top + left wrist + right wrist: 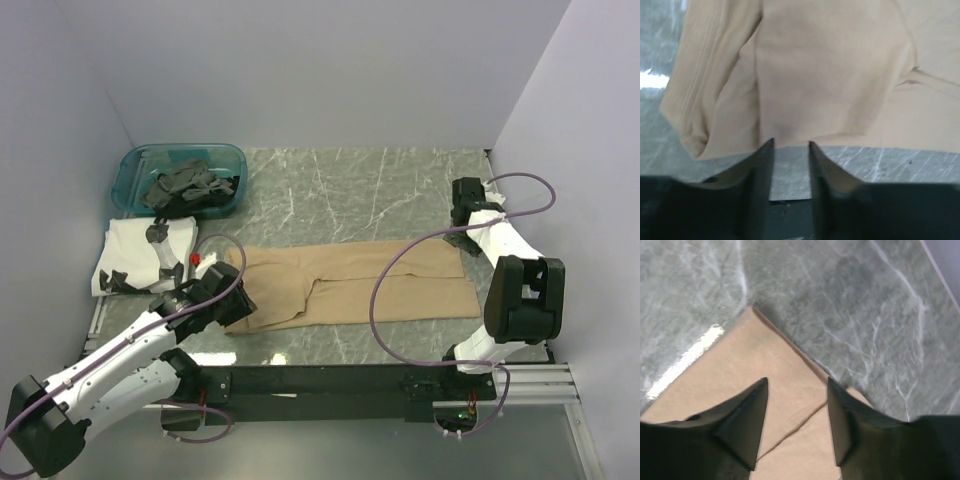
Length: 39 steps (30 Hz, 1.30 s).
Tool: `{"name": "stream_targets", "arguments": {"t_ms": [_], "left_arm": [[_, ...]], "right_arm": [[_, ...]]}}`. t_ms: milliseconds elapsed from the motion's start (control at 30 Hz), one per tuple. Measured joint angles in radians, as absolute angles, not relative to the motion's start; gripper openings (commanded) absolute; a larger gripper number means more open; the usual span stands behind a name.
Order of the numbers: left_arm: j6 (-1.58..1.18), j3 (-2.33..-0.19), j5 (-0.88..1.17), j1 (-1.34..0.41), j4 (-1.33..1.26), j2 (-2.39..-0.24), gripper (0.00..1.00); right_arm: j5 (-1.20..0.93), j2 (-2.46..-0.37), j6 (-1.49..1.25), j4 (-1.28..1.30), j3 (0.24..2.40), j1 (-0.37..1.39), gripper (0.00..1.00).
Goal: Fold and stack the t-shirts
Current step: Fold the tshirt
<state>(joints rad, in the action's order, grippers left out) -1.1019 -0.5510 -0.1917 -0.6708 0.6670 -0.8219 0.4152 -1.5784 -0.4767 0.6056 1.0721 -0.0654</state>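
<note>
A tan t-shirt point(360, 285) lies folded into a long strip across the middle of the marble table. My left gripper point(240, 303) is at the strip's near left end. In the left wrist view it point(791, 142) is open and empty, with its tips just short of the tan cloth's point(830, 75) hem. My right gripper point(459, 238) hovers over the strip's far right corner. In the right wrist view it point(797, 382) is open and empty, with layered tan cloth point(740, 365) under it. A folded white t-shirt point(135, 250) with a dark print lies at the left.
A teal bin point(130, 165) at the back left holds dark crumpled shirts point(190, 185). Grey walls close in the table on the left, back and right. A black rail point(330, 380) runs along the near edge between the arm bases.
</note>
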Motion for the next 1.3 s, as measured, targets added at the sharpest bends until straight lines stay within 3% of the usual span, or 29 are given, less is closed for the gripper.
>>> {"name": "stream_targets", "arguments": {"t_ms": [33, 100, 133, 167, 300, 467, 667, 967, 1167, 1300], "left_arm": [[-1.114, -0.545, -0.188, -0.674, 0.686, -0.812, 0.56], [-1.135, -0.539, -0.187, -0.68, 0.722, -0.791, 0.74], [-1.146, -0.538, -0.188, -0.681, 0.73, -0.781, 0.85], [-1.149, -0.538, -0.189, -0.682, 0.732, -0.773, 0.99], [-1.151, -0.541, -0.197, -0.682, 0.711, -0.77, 0.99], [-1.1, -0.584, -0.197, -0.682, 0.619, -0.882, 1.0], [-1.036, -0.675, -0.191, -0.679, 0.479, -1.144, 0.99], [-0.988, -0.791, -0.102, -0.629, 0.371, -1.485, 0.99], [-0.942, -0.979, -0.049, -0.564, 0.325, -1.683, 0.99], [-0.904, -1.23, -0.01, -0.534, 0.339, -1.885, 1.0]], "right_arm": [[0.428, -1.578, -0.487, 0.615, 1.073, -0.065, 0.62], [0.442, -1.578, -0.511, 0.633, 1.073, -0.065, 0.66], [0.447, -1.576, -0.521, 0.643, 1.073, -0.065, 0.77], [0.448, -1.571, -0.533, 0.649, 1.073, -0.065, 0.82], [0.401, -1.5, -0.52, 0.646, 1.071, -0.065, 0.86], [0.156, -1.352, -0.468, 0.537, 1.016, -0.065, 0.88], [-0.074, -1.433, -0.45, 0.428, 0.994, -0.037, 0.9], [-0.105, -1.655, -0.495, 0.403, 0.989, 0.043, 0.92], [-0.086, -1.604, -0.553, 0.33, 0.88, 0.044, 0.93], [-0.041, -1.497, -0.589, 0.296, 0.764, 0.069, 0.94]]}}
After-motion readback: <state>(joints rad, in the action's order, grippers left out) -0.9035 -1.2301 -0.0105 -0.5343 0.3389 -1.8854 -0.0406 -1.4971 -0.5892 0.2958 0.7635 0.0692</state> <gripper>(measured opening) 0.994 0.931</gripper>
